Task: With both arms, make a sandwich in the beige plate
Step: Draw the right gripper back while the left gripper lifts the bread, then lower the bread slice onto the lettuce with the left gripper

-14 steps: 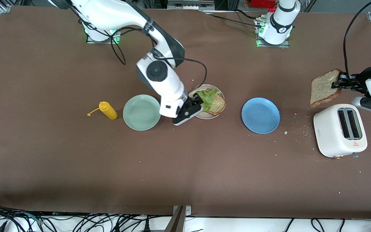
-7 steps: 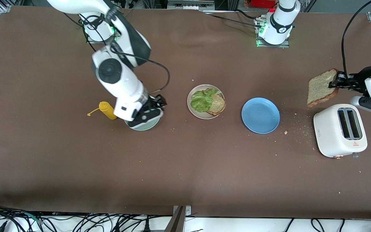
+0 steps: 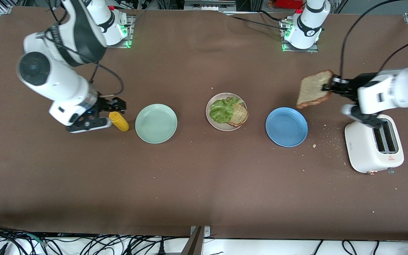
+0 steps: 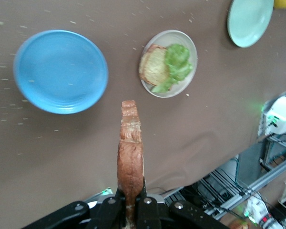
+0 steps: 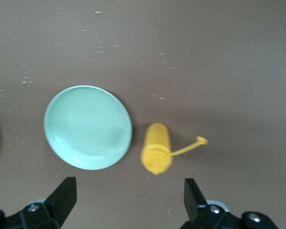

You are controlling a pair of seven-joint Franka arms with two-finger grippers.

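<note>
Between the left gripper's (image 4: 131, 207) jaws sits the second toast slice (image 3: 312, 89), clamped by one crust edge, held up in the air over bare surface (image 3: 204, 184) between the blue plate (image 3: 286, 127) and the toaster (image 3: 374, 143). Slice hangs on edge, faces roughly vertical; its long axis runs out from the jaws toward the right arm's end of the surface, free edge leading, slightly drooped. Beige plate (image 3: 214, 122) sits mid-surface between the blue plate and the mint-green plate (image 3: 156, 123), carrying the bottom slice (image 3: 238, 115) with the lettuce leaf (image 3: 222, 109) draped over the half toward the right arm's end; leaf doesn't cover the whole slice. Step in hand, as I read it: carrying the top slice to the beige plate. Next move calls for travel across the blue plate, wrist roll to lay the slice flat, square it to the bottom slice, lower, release. Risk: thin edge grip, slice may flop or land skewed on the lettuce. Right gripper (image 5: 128, 198) has jaws wide open, holding nothing, over the surface by the yellow squeeze bottle (image 3: 119, 121), which stands upright beside the mint-green plate; that arm has just moved away from the beige plate.
</note>
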